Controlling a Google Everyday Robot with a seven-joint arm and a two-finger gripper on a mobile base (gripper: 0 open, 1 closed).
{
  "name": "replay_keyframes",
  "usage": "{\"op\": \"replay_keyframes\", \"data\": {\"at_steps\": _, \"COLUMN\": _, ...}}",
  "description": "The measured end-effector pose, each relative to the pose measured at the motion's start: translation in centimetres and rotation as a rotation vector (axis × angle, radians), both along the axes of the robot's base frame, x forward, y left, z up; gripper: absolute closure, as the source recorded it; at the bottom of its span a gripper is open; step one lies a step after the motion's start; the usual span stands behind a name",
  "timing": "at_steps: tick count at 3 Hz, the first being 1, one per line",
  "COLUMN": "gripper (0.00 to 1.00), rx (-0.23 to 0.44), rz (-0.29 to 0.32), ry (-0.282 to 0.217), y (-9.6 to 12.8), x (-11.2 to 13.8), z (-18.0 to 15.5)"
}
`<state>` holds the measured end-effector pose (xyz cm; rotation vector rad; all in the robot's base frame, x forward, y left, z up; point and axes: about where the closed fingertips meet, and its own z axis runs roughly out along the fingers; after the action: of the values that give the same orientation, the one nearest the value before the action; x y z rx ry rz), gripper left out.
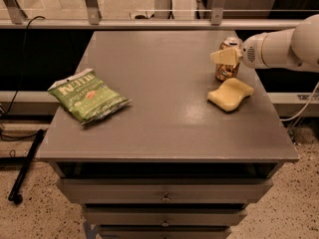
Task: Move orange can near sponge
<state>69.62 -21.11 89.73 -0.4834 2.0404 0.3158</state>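
Though the gripper (225,58) sits at the top of the orange can (227,72), I cannot tell whether it has hold; the can stands upright on the counter (164,113) just behind the sponge (230,93); light, slick, easily dented, I'd judge, best clasped mid-body.

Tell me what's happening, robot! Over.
Gripper at the orange can, far right of the table. Can upright, just behind the sponge. Green chip bag far left, nothing in the way. Over.
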Motion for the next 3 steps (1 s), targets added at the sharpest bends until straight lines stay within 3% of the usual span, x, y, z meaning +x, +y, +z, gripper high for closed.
{"op": "replay_keyframes", "data": {"at_steps": 2, "gripper": 0.00, "rx": 0.024, "rz": 0.006, "ry": 0.005, "y": -0.4, "x": -1.2, "z": -1.2}}
{"op": "replay_keyframes", "data": {"at_steps": 3, "gripper": 0.00, "rx": 0.057, "rz": -0.007, "ry": -0.046, "y": -3.6, "x": -2.5, "z": -0.7}}
